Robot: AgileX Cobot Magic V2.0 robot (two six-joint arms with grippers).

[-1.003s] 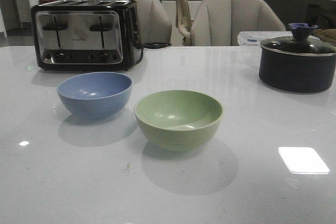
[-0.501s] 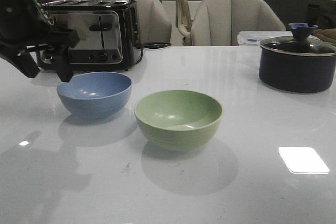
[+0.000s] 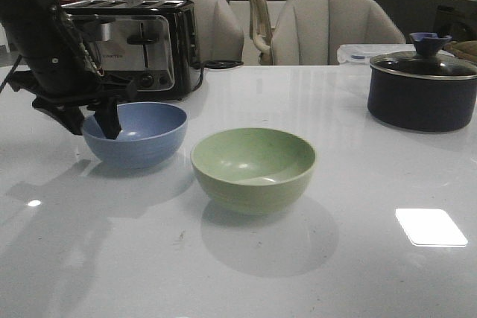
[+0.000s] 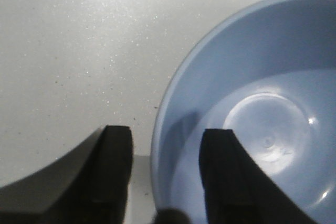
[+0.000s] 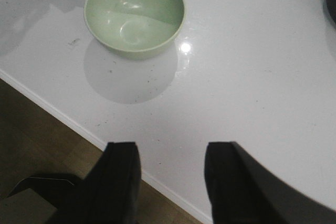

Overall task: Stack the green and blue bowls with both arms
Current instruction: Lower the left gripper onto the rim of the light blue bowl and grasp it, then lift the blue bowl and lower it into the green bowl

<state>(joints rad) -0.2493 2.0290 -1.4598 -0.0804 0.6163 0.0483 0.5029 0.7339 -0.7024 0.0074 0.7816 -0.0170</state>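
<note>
Glossy white table (image 3: 358, 184), blue bowl (image 3: 138, 130) rim between spread left fingers (image 4: 113, 177), green bowl (image 3: 253, 165) near, right fingers (image 5: 122, 179) parted, holding nothing.

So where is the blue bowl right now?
In the front view the blue bowl sits on the table's left side, just in front of the toaster and left of the green bowl, with the left hand straddling its rim.

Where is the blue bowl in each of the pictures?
Front view: the round, matte dusty blue bowl sits left of centre, before the toaster, the left gripper straddling its rim.
Left wrist view: it fills the right side, one finger inside it.
Right wrist view: not in it.
Shared landmark: the white table, also seen at and.
</note>
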